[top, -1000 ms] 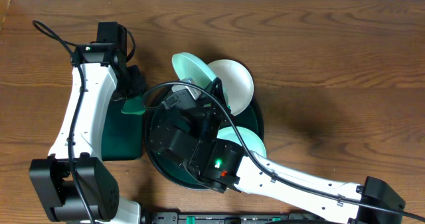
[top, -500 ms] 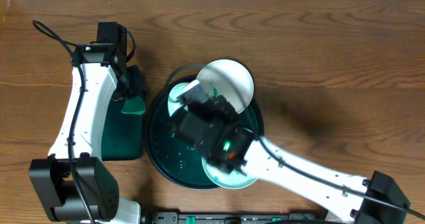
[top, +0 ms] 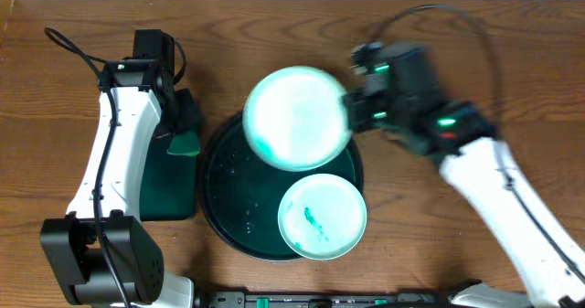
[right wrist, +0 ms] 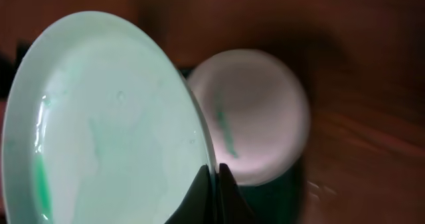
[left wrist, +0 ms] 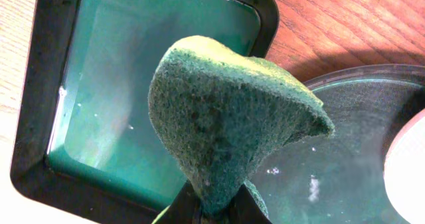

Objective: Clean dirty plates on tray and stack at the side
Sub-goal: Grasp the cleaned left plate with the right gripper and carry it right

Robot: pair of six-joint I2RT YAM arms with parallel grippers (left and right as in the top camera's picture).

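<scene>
R claw [right wrist: 214,173] is pressed onto the rim of a small round white plate w/ pale teal film [top: 295,118], pinching it at the plate's right edge. The plate is up off the large round dark green tray [top: 227,207], over the tray's far half, face toward the overhead cam. Wrist view shows teal streaks near its left edge. R arm and plate are blurred in overhead. Rim pinch is prob. used bc the plate is too wide to span, and it leaves the face bare for wiping.

L claw [left wrist: 214,207] pinches a folded green scouring sponge [left wrist: 229,117] at its base, the sponge sticking out ahead. It hovers where the small rectangular dark green tray [left wrist: 36,91] meets the round tray's left rim. The rect. tray is empty but for a few drops. Likely parked there to be near the round tray and close to the lifted plate.

Second white plate w/ teal smear [top: 322,217] lies flat in the tray's near-right part, neither claw on it. Third plate visible in R wrist view, under the lifted one.

No stack seen yet on the brown wooden desk [top: 475,43]. Judgement: early, first plate in hand. Next step is setting the plate down on the desk, right of the tray. Risk is the plate slipping or twisting in that thin rim grip on the way there.
</scene>
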